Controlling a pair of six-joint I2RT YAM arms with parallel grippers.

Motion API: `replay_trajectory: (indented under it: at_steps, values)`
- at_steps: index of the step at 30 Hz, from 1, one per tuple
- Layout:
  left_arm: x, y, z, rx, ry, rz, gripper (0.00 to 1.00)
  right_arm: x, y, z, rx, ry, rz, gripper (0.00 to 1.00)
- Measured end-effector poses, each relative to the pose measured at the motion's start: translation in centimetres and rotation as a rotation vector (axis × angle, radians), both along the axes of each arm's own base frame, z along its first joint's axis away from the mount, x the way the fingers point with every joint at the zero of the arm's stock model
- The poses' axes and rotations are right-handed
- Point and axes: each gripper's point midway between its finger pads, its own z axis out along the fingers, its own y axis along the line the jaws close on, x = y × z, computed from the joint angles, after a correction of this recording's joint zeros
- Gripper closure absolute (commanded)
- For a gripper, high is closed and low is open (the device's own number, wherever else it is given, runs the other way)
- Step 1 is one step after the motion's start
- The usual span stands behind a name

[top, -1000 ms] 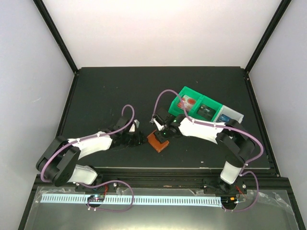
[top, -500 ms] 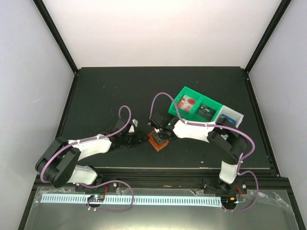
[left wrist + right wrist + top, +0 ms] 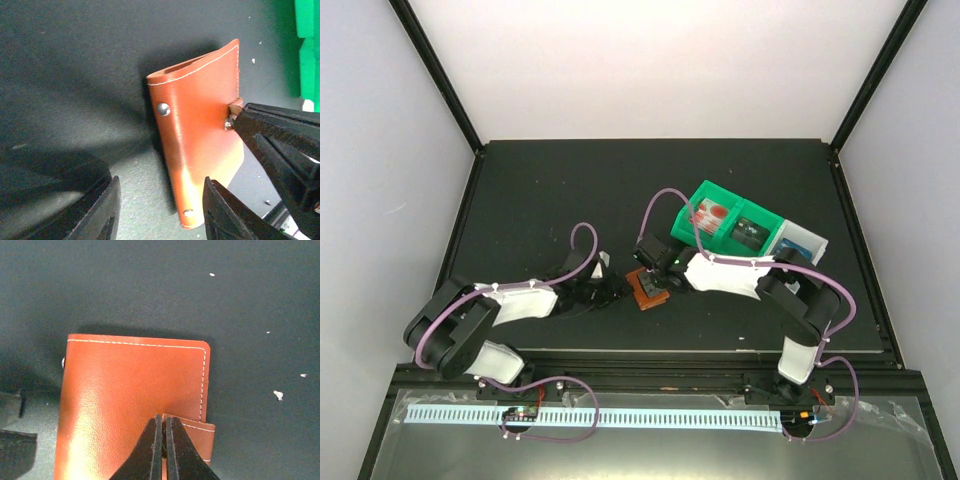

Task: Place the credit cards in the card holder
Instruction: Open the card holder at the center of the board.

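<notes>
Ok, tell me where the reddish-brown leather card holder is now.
Top view: the reddish-brown leather card holder lies right of the left gripper, under the right gripper, near the green plastic bin.

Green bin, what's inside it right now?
The green bin holds a red card with pale marks in its left compartment and a dark card in the right one. Whatever lies beneath them is covered.

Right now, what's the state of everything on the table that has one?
card holder: folded, snap tab fastened.
left gripper: open, beside the holder.
right gripper: shut, tips at the tab.
green bin: open-topped, red card and dark card inside.
</notes>
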Motion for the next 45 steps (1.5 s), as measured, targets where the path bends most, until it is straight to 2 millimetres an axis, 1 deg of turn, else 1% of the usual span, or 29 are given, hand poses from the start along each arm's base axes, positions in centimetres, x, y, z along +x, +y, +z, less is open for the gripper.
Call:
replay_trajectory:
  at_steps: [6, 8, 11, 13, 18, 21, 23, 26, 28, 31, 35, 38, 42, 45]
  values:
    - [0.3, -1.1, -0.1, -0.039, -0.002, -0.02, 0.53, 0.0, 0.0, 0.1, 0.033, 0.002, -0.035, 0.99]
    - [0.5, -1.4, -0.1, -0.048, -0.003, -0.023, 0.55, 0.0, 0.1, 0.2, 0.043, 0.007, -0.041, 0.99]
    - [0.6, -1.7, -0.2, -0.049, -0.001, -0.026, 0.6, -0.1, 0.0, 0.4, 0.065, 0.014, -0.054, 0.99]
    - [0.6, -1.6, -0.3, -0.041, 0.002, -0.023, 0.66, -0.2, -0.3, 0.8, 0.081, 0.017, -0.06, 0.99]
    - [0.9, -1.2, -0.7, 0.055, -0.01, -0.019, 0.77, 0.3, -1.5, 2.0, 0.126, 0.009, -0.1, 0.99]
    - [1.1, -0.8, -0.9, 0.123, -0.026, -0.021, 0.82, 0.9, -2.1, 2.2, 0.132, 0.002, -0.123, 0.99]
    - [1.1, -0.5, -1.1, 0.16, -0.03, -0.025, 0.83, 1.1, -2.6, 2.0, 0.123, -0.002, -0.139, 0.92]
    - [1.4, -0.5, -1.2, 0.178, -0.039, -0.029, 0.83, 1.3, -3.6, 1.4, 0.092, -0.016, -0.173, 0.77]
    - [1.5, -0.6, -1.2, 0.184, -0.045, -0.033, 0.83, 1.5, -4.2, 1.3, 0.068, -0.028, -0.198, 0.73]
    - [1.5, -0.6, -1.2, 0.19, -0.051, -0.038, 0.83, 1.7, -5.0, 1.2, 0.039, -0.046, -0.224, 0.71]
    - [1.6, -0.7, -1.2, 0.194, -0.057, -0.042, 0.83, 1.7, -5.2, 1.1, 0.027, -0.045, -0.225, 0.72]
    - [1.6, -0.7, -1.2, 0.194, -0.059, -0.044, 0.82, 1.5, -4.8, 0.6, 0.024, -0.028, -0.209, 0.74]
    - [1.6, -0.7, -1.2, 0.196, -0.061, -0.047, 0.82, 1.0, -4.4, -0.2, 0.028, 0.014, -0.188, 0.79]
    - [1.6, -0.7, -1.2, 0.196, -0.062, -0.049, 0.81, 0.6, -4.2, -0.5, 0.036, 0.036, -0.177, 0.85]
